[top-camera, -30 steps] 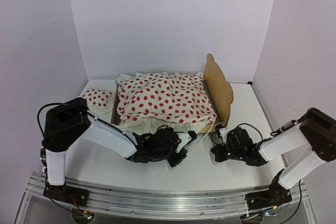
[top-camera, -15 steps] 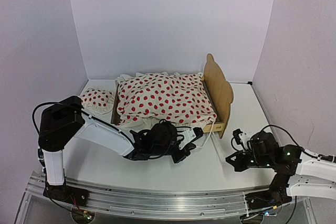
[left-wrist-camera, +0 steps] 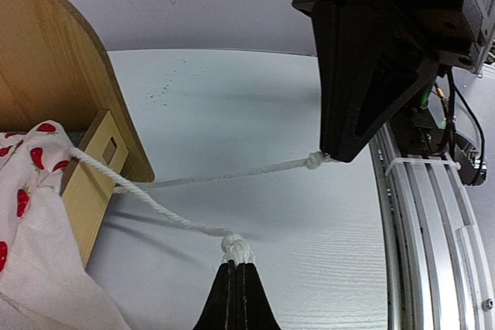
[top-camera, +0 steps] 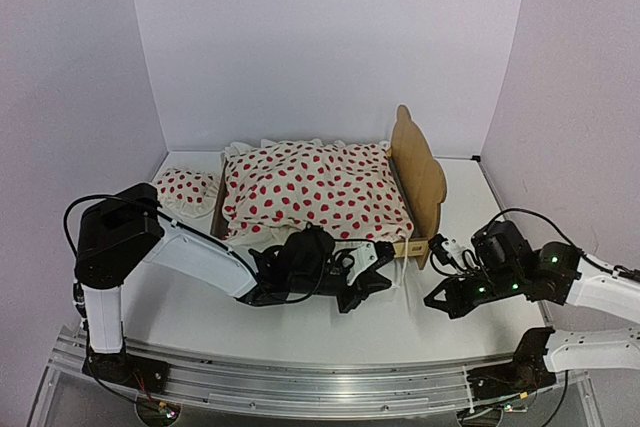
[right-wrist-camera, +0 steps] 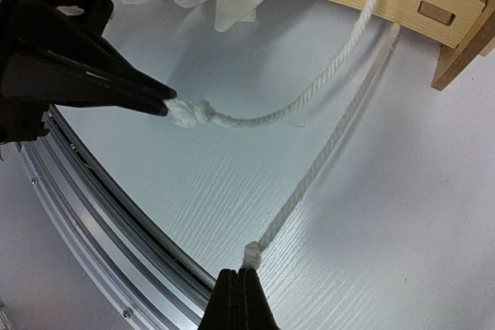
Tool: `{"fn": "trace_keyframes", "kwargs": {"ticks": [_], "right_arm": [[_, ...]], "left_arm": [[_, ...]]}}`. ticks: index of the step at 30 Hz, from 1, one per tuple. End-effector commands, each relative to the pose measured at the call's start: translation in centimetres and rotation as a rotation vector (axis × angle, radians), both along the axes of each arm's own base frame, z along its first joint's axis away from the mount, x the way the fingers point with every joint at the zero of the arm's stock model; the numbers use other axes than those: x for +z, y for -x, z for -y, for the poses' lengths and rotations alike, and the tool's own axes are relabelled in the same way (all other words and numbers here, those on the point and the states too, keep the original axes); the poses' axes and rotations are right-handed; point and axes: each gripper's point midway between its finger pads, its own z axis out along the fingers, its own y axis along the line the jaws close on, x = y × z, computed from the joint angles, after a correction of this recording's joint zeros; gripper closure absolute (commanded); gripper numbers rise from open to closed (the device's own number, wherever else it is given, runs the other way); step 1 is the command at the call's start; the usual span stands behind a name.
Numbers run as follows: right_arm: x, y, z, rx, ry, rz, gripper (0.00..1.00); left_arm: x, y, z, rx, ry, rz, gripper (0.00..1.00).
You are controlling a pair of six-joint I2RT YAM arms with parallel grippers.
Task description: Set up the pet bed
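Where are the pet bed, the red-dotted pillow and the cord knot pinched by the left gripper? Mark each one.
pet bed (top-camera: 420,165): top view, on the face of its wavy headboard.
red-dotted pillow (top-camera: 187,190): top view, on the middle of its cover.
cord knot (left-wrist-camera: 237,246): left wrist view, on the knot's white bulge.

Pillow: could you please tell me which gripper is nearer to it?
Left. The left gripper is in front of the bed near its right end, far to the right of the pillow; the right gripper is even farther right.
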Motion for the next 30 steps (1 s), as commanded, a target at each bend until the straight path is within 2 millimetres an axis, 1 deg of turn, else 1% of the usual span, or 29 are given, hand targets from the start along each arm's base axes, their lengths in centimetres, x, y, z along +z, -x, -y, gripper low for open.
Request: {"fn": "trace_keyframes", "kwargs": {"ticks": [1, 2, 3, 4, 6, 7, 8, 10, 12, 14, 16, 17, 20, 26, 29, 30], "right_arm": [[1.3, 0.9, -0.7, 0.071, -0.016, -0.018, 1.0], [1.3, 0.8, -0.7, 0.065, -0.014, -0.019, 1.0], [1.3, 0.7, -0.7, 0.059, -0.01, -0.019, 1.0], [1.3, 0.5, -0.7, 0.052, -0.007, -0.019, 1.0], [1.3, 0.5, -0.8, 0.047, -0.005, -0.025, 1.0], [1.2, 0.4, -0.9, 0.046, -0.006, -0.027, 1.0], [1.3, 0.4, -1.0, 0.047, -0.012, -0.029, 1.0], [1.4, 0.2, -1.6, 0.054, -0.032, -0.032, 1.0], [1.6, 0.0, -2.2, 0.058, -0.056, -0.03, 1.0], [1.9, -0.4, -2.8, 0.059, -0.078, -0.022, 1.0], [2.2, -0.7, -3.3, 0.06, -0.098, -0.014, 1.0], [2.4, -0.9, -3.6, 0.061, -0.106, -0.009, 1.0], [2.8, -1.4, -4.1, 0.061, -0.114, 0.0, 1.0], [3.7, -1.8, -4.9, 0.074, -0.131, 0.005, 1.0], [4.0, -1.8, -5.1, 0.082, -0.139, 0.006, 1.0], [4.1, -1.8, -5.2, 0.086, -0.141, 0.005, 1.0]], "left_arm": [[-1.1, 1.3, 1.2, -0.089, 0.024, -0.054, 1.0], [-1.9, 1.5, 1.3, -0.097, 0.01, -0.056, 1.0], [-2.4, 1.7, 1.3, -0.109, 0.001, -0.059, 0.97], [-2.7, 2.0, 1.4, -0.127, -0.005, -0.059, 0.88], [-2.5, 2.4, 1.4, -0.154, 0.001, -0.038, 0.68], [-2.3, 2.4, 1.5, -0.163, 0.005, -0.023, 0.59], [-2.0, 2.2, 1.5, -0.158, 0.013, 0.009, 0.51], [-1.0, 1.5, 1.7, -0.141, 0.047, 0.094, 0.43], [0.3, 0.9, 1.9, -0.124, 0.084, 0.187, 0.41], [1.5, 0.3, 2.0, -0.105, 0.124, 0.278, 0.4], [2.6, 0.0, 2.1, -0.102, 0.17, 0.373, 0.4], [2.9, 0.3, 2.1, -0.119, 0.188, 0.419, 0.39], [2.5, 0.9, 2.5, -0.171, 0.199, 0.489, 0.39], [0.8, 1.6, 3.0, -0.231, 0.174, 0.488, 0.42], [0.6, 1.7, 3.3, -0.246, 0.177, 0.493, 0.42], [0.9, 1.7, 3.4, -0.243, 0.187, 0.491, 0.43]]}}
